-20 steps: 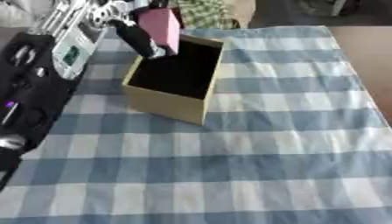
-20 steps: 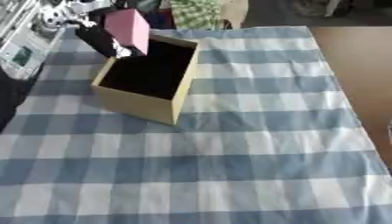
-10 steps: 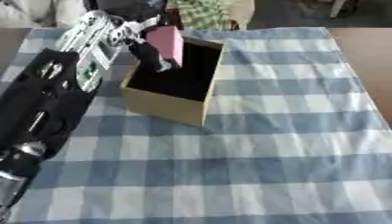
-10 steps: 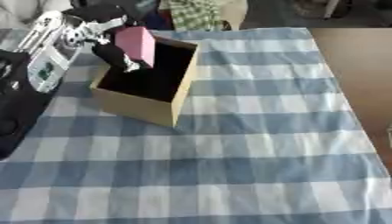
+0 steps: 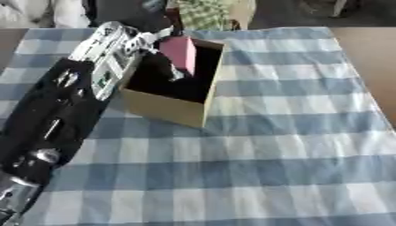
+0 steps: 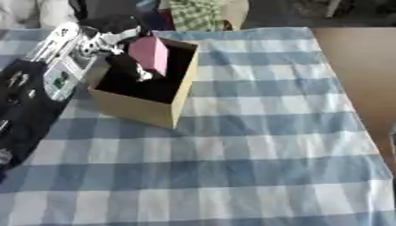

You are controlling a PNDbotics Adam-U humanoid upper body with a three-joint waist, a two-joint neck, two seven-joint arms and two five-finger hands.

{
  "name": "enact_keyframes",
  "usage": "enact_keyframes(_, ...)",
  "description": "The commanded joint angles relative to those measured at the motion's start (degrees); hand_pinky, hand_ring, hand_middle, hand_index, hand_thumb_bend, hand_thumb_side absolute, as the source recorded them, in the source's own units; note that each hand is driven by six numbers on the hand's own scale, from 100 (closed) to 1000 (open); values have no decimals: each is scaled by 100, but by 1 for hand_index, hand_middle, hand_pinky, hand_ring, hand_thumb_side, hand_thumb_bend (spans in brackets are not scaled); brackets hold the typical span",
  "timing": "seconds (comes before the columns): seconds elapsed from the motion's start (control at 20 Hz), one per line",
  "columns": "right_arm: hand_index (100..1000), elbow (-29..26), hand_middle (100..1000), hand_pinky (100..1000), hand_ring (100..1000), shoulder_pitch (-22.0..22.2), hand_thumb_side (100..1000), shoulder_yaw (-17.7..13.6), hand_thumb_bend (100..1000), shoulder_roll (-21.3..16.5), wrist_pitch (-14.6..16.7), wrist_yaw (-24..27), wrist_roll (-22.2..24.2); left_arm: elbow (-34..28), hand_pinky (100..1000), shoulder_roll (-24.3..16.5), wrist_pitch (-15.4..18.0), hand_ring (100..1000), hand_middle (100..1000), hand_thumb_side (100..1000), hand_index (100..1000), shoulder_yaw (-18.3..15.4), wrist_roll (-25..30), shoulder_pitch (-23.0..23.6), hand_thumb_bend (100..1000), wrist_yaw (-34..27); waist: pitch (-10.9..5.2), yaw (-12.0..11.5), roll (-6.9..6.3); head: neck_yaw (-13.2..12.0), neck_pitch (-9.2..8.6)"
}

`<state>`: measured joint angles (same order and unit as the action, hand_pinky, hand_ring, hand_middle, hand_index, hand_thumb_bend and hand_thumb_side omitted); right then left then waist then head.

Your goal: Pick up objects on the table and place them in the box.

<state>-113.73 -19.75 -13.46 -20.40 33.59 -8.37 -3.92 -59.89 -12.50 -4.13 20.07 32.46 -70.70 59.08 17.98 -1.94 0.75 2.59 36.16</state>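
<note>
The left hand, still pinching the pink block, has lowered it into the box; release looks close.

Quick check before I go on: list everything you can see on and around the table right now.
Box: one, tan outside, dark inside, open top, on the far left part of the table.
Pink block: one, pink, held over the box's opening, lower part below the rim.
Tablecloth: one, blue and white check, covering the table.
Bare table: brown, showing at the right edge.
Green-checked thing: one, beyond the far edge; cannot make it out.
Left robot hand: one, black and silver, curled on the pink block.
Right robot hand: not in view.
</note>
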Motion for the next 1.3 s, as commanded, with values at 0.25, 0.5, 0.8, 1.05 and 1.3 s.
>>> enact_keyframes(0.25,776,-86,586,779,609,-82,753,-21,100,-28,-22,66,41,-122,293,1,9,466,565,320,716,72,368,-118,100,186,-97,17,-7,-6,50)
enact_keyframes(0.5,776,-86,586,778,609,-91,752,-30,100,-10,-23,75,45,220,354,51,19,512,603,322,748,72,647,-25,100,174,-75,14,-1,1,53)
enact_keyframes(0.8,776,-86,586,778,609,-83,752,-44,100,13,-29,76,47,341,417,93,121,591,677,446,813,26,957,35,426,-122,-68,12,18,5,80)
enact_keyframes(1.05,776,-86,586,778,610,-79,751,-46,100,26,-34,88,52,257,461,62,110,694,765,493,888,36,987,45,733,-46,-85,14,21,8,77)
enact_keyframes(1.3,776,-86,585,778,610,-73,751,-46,100,50,-55,101,72,79,457,52,104,718,792,485,916,-3,961,18,740,118,-94,18,17,5,88)
